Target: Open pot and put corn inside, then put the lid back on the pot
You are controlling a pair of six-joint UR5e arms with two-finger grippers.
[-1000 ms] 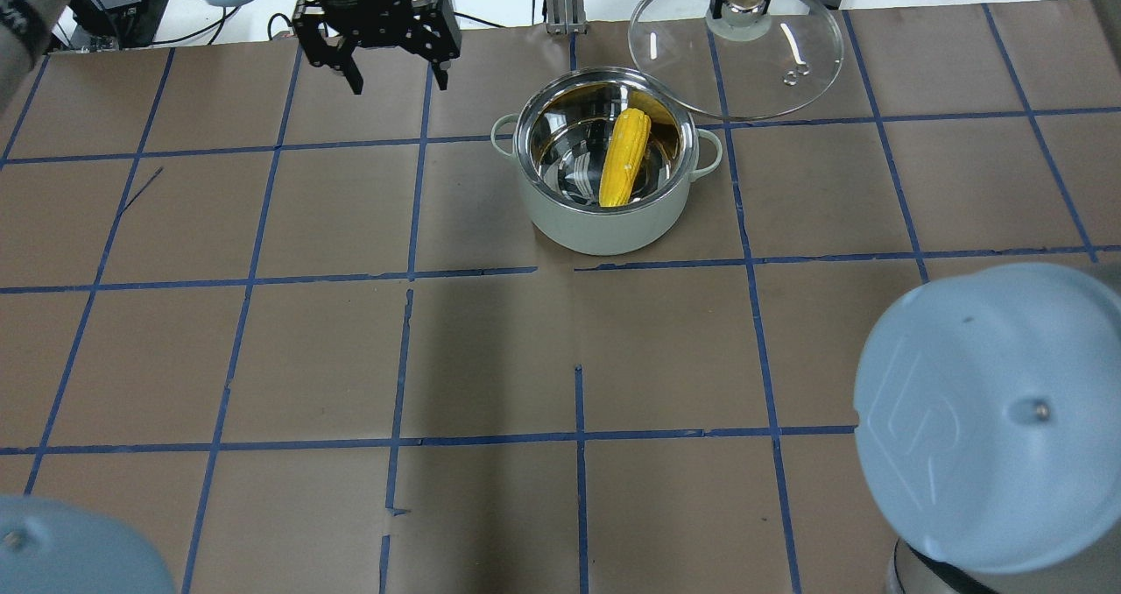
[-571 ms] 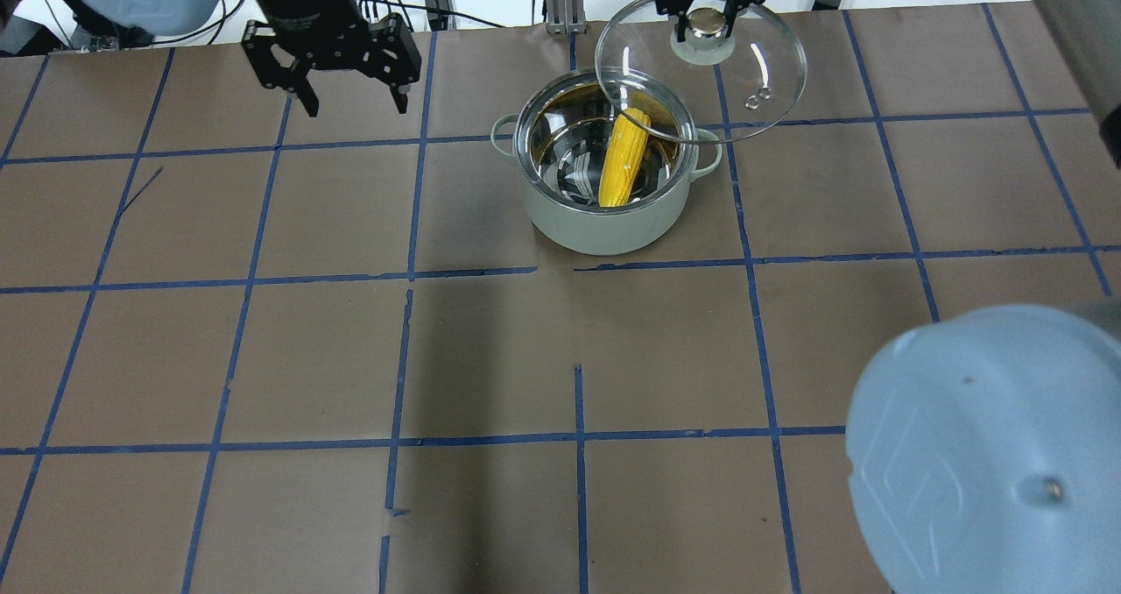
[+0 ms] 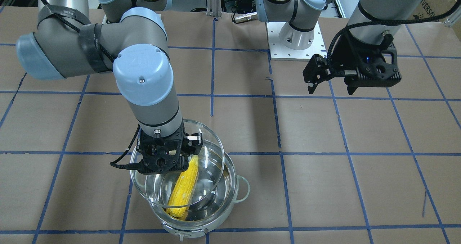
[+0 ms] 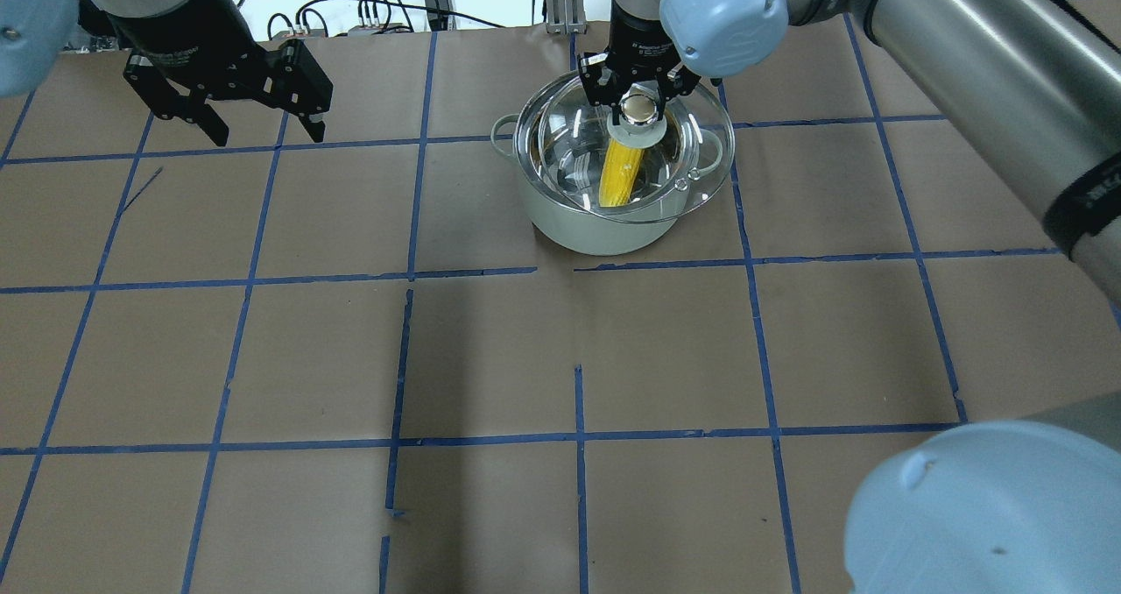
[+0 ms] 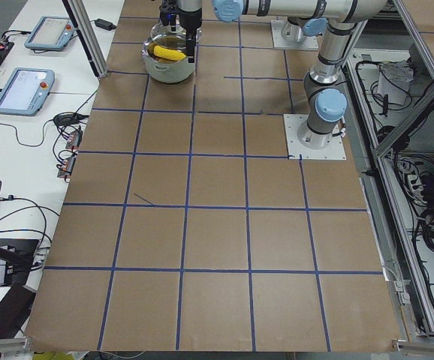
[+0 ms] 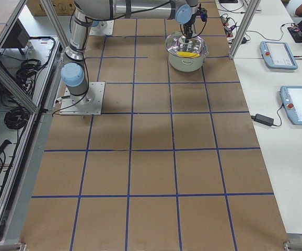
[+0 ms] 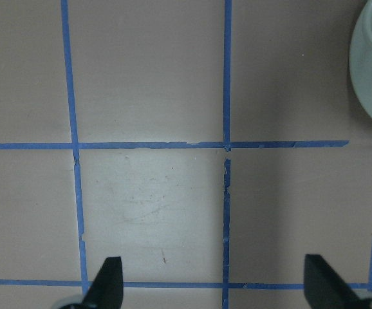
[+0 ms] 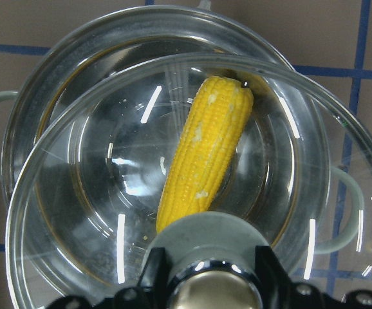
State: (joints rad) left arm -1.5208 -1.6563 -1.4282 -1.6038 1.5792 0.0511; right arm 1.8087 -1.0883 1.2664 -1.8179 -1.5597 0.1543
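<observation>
now, against the overhead view a second ago, the glass lid [image 4: 692, 152] has travelled from beyond the pot, at the table's far edge, to a position over the mint-green pot [image 4: 595, 230]. the left gripper [image 4: 267, 137] has drawn off to the left and toward the near side. the corn cob [image 4: 620, 173] lies inside the pot. judgement: only the lid placement remains.

front-facing view: the lid hangs above the pot mouth, not seated. its rim overshoots the pot rim on the robot's right side. the right gripper [image 4: 638, 108] body hides the knob here.

overhead view: the right gripper's fingers are narrowed onto the lid knob [image 4: 638, 114], one on each side of it. the left gripper's fingers stand wide apart, holding nothing, above bare table.

side views: the pot stands near the far edge, about midway along it. finger state cannot be told at this size.

left wrist view: both fingers [image 7: 105, 283] are spread wide over taped paper, touching nothing. the pot wall shows at the frame's upper right, well apart.

right wrist view: the knob is clamped between the fingers. the lid rim is offset from the pot rim, with the cob visible through the glass. judgement: a short sideways correction and a descent are required before release.
</observation>
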